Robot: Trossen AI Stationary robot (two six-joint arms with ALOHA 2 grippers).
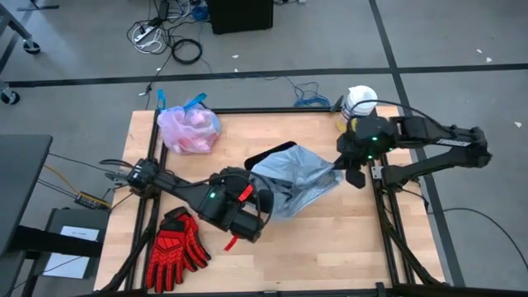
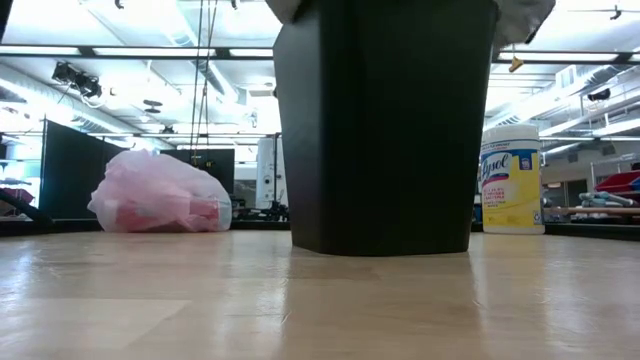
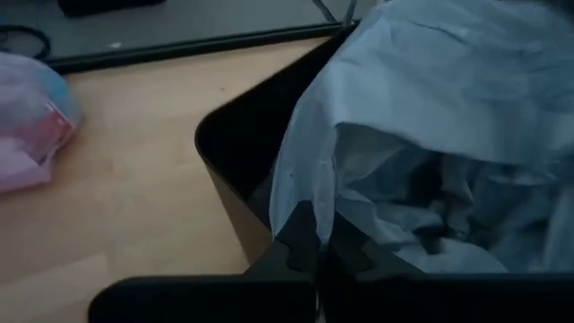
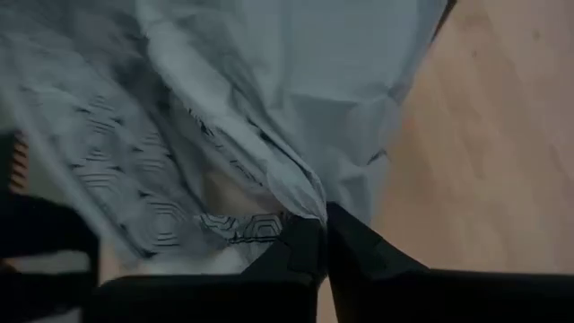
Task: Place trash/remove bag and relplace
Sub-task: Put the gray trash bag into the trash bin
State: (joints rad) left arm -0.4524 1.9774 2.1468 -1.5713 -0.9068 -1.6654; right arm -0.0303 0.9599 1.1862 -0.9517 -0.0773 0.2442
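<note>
Slippage was the main danger at this moment: the grey-blue liner [image 1: 299, 180] lay draped over the black bin [image 2: 385, 125] in loose folds, not yet seated round the rim, and both pincers appeared to hold it only by thin pinches of film. A pull from either side that ran ahead of the other could tear the plastic free of one grip, or drag the light bin across the wooden table [image 1: 346, 247] and tip it. The left gripper [image 3: 316, 256] was closed, its fingers pinched on a fold of the liner at the bin's near edge, with the dark mouth of the bin just beyond them. The right gripper [image 4: 325, 240] was likewise closed on a hanging pleat at the opposite side, though in that close view I could only judge, not confirm, that plastic was truly caught between the tips. So the liner was stretched between the two pincers, touching both, bunched over the bin's opening between them. The full pink bag [image 1: 189, 129], its blue ties up, sat well apart at the table's far left corner with a red label showing through it. A yellow tub [image 2: 511, 180] stood beyond the right arm, and red gloves [image 1: 175, 249] lay near the left arm's base.
</note>
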